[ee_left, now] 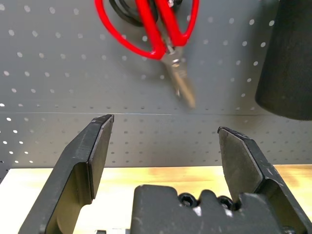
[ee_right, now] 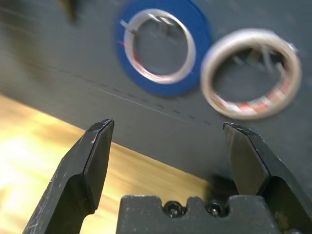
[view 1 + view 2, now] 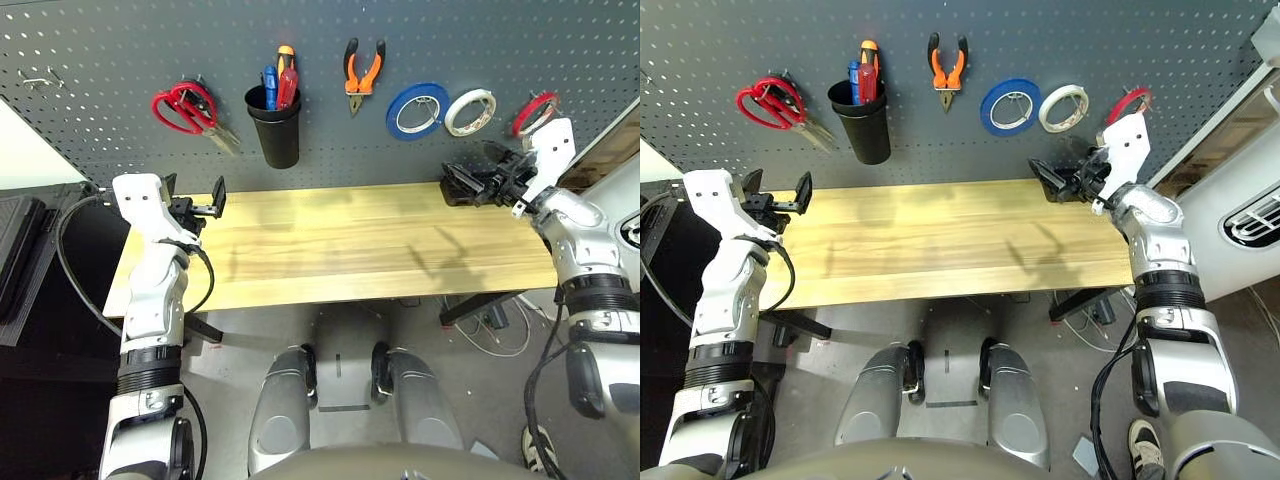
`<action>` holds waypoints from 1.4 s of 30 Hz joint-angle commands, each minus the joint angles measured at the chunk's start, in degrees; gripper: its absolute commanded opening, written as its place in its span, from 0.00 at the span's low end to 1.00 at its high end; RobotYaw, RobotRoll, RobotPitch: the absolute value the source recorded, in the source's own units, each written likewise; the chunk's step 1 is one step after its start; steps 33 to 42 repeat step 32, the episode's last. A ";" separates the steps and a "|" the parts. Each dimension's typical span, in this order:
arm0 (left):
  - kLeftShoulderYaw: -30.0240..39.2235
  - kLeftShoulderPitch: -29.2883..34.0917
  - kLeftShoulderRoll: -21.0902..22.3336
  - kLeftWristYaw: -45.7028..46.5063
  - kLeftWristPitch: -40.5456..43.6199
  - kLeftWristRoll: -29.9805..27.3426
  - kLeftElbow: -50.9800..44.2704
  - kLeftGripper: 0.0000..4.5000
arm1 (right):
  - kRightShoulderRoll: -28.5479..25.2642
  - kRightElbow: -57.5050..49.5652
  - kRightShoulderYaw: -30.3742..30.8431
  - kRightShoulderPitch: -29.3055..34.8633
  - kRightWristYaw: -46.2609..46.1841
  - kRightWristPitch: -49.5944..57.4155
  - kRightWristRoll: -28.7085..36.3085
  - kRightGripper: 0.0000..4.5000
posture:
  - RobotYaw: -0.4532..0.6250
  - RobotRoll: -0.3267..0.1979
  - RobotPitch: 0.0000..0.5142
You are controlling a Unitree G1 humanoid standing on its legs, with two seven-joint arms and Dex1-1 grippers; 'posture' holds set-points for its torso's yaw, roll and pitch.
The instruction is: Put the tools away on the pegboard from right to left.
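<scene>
Both arms reach level toward the pegboard (image 3: 120,40): left gripper (image 3: 195,203) at the bench (image 3: 330,250) far-left corner, right gripper (image 3: 470,180) far-right, each gaping, empty; the tools and tape rolls hang there

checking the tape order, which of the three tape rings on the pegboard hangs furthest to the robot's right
The thin red tape ring, hung beside the right gripper. The white tape roll sits in the middle, the blue tape roll furthest left.

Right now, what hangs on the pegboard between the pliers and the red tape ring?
Blue tape roll and white tape roll, seen in the left eye view.
</scene>
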 commanded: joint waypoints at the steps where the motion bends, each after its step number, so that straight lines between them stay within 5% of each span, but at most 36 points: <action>1: 0.70 1.39 -1.10 1.19 -5.52 0.80 4.11 0.99 | 2.17 6.08 -2.08 0.08 -8.64 -7.34 -2.25 1.00 | 0.43 0.62 0.20; 16: 0.39 -5.09 -1.83 3.14 -12.64 1.30 18.53 0.99 | 3.62 17.44 -2.04 -2.67 -10.52 -16.68 -3.70 1.00 | 0.41 0.62 0.14; 42: 1.62 -4.67 -1.21 9.53 -10.61 2.36 19.27 0.99 | 3.97 16.74 -2.24 -2.94 -9.62 -16.82 -3.35 1.00 | 0.42 0.62 0.14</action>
